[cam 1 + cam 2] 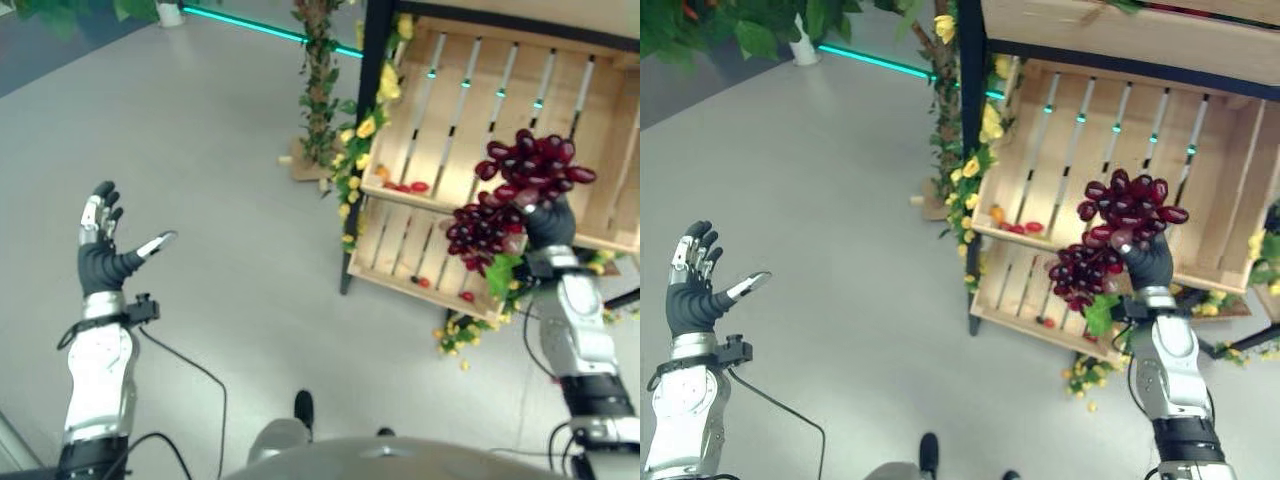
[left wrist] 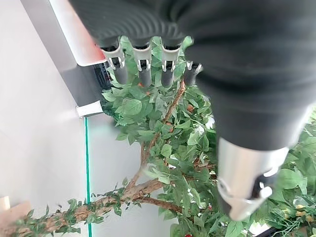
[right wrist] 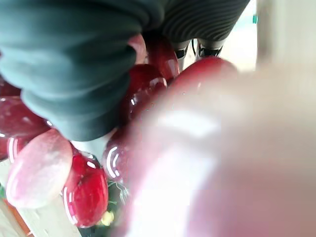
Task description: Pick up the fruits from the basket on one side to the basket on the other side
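Grapes point(image 3: 89, 190) press right up against the right wrist camera, glossy dark red, packed tight around the dark cover of the right hand. From the head views, the right hand point(image 1: 1148, 262) is raised in front of the wooden crates, its fingers curled around a big bunch of dark red grapes point(image 1: 1110, 235). Part of the bunch sits above the hand, part hangs down on its left side, with a green leaf point(image 1: 1099, 313) dangling below, just beside the wrist. So the fruit is in the air, in the right hand, in front of the slatted back of the upper crate point(image 1: 1215, 180).

Inside that upper crate, a few small red and orange fruits point(image 1: 1018, 224) lie on its lower edge. The lower crate point(image 1: 1025, 300) sits beneath it, tilted forward, with a couple of small red pieces point(image 1: 467, 296) near its front lip. Yellow flowers and green leaves point(image 1: 355, 150) climb the dark post point(image 1: 973, 150) at the crates' left side.

Over on the left, well apart from all this, the left hand point(image 1: 102, 245) hovers above the grey floor point(image 1: 220, 180), fingers upright and loosely together, thumb stuck out to the side, holding nothing. Its wrist camera looks past the straight fingers point(image 2: 143, 66) at a leafy green tree point(image 2: 163, 163) with brown branches.
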You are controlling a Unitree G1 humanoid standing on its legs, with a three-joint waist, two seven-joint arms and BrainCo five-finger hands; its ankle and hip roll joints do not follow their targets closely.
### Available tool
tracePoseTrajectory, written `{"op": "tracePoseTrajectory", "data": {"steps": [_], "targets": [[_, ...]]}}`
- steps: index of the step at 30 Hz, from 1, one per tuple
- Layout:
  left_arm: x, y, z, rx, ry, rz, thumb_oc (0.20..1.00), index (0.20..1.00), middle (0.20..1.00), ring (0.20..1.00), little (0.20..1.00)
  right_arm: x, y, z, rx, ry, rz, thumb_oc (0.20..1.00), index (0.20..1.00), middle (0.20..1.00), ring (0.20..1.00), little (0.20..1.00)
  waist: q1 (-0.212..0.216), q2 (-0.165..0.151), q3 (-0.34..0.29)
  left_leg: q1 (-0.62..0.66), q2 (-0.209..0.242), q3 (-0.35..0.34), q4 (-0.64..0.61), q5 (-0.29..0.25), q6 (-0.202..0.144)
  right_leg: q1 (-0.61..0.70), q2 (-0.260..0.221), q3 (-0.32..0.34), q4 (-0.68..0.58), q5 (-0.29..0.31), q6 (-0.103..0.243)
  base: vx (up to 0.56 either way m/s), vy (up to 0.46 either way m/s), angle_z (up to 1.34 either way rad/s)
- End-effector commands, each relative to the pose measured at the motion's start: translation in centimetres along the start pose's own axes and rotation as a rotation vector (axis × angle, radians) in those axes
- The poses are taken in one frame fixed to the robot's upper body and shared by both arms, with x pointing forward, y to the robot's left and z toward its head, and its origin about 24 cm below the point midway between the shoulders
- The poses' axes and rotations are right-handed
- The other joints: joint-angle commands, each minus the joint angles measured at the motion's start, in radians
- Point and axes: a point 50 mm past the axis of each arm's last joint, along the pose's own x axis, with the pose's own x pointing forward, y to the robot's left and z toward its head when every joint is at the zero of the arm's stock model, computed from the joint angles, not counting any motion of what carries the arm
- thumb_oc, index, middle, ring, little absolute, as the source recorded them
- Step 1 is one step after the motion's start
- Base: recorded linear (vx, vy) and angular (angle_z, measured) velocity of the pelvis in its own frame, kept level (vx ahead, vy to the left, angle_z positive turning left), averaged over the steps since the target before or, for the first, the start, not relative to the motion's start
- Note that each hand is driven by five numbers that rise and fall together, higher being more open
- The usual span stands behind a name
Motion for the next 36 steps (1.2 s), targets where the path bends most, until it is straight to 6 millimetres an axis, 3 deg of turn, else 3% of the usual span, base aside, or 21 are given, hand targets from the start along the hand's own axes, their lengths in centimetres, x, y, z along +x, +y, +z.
{"op": "tracePoseTrajectory", "data": {"steps": [1,7,8,17,23,36], "targets": [[0.8,-0.5,1.7,-0.014,-0.091,-0.043,1.0,1.0,1.0,1.0,1.0,2.2,0.4,4.0,-0.022,-0.216,0.008,0.2,0.2,0.2,0.2,0.2,0.013,-0.005,-0.069,0.056,-0.003,0.001,0.033,-0.124,-0.024,-0.047,-0.008,-0.026,0.06,0.001,0.076,0.04,0.0,0.15],[0.6,-1.1,1.6,-0.018,-0.081,-0.09,1.0,1.0,1.0,1.0,1.0,4.0,0.7,5.5,-0.071,-0.256,0.006,0.2,0.2,0.2,0.2,0.2,0.024,-0.007,-0.075,0.06,-0.011,-0.008,0.029,-0.127,-0.023,-0.027,-0.01,-0.034,0.043,0.003,0.076,0.03,-0.002,0.13],[0.6,-1.3,1.5,-0.024,-0.071,-0.099,1.0,1.0,1.0,1.0,1.0,5.1,0.9,6.2,-0.086,-0.271,0.011,0.2,0.2,0.2,0.2,0.2,0.031,-0.012,-0.077,0.06,-0.012,-0.012,0.031,-0.129,-0.023,-0.023,-0.01,-0.034,0.039,0.003,0.076,0.03,-0.003,0.04],[0.7,-1.6,1.4,-0.032,-0.059,-0.135,1.0,1.0,1.0,1.0,1.0,8.7,1.3,10.4,-0.129,-0.364,0.008,0.2,0.2,0.2,0.2,0.2,0.054,-0.034,-0.081,0.059,-0.011,-0.023,0.037,-0.133,-0.025,-0.011,-0.002,-0.036,0.033,0.0,0.072,0.01,-0.004,0.01],[0.8,-1.6,1.4,-0.042,-0.054,-0.139,1.0,1.0,1.0,1.0,1.0,10.8,0.9,12.0,-0.176,-0.361,-0.023,0.2,0.2,0.2,0.2,0.2,0.065,-0.047,-0.079,0.061,-0.011,-0.026,0.043,-0.139,-0.027,-0.003,0.002,-0.04,0.031,-0.002,0.07,0.02,-0.011,0.06],[1.1,-1.9,1.8,-0.054,-0.065,-0.156,1.0,1.0,1.0,1.0,1.0,12.9,1.0,12.7,-0.267,-0.32,-0.075,0.2,0.2,0.2,0.2,0.2,0.079,-0.053,-0.069,0.049,-0.012,-0.03,0.06,-0.149,-0.026,-0.005,0.004,-0.038,0.032,-0.005,0.07,0.0,0.0,0.0]]}}
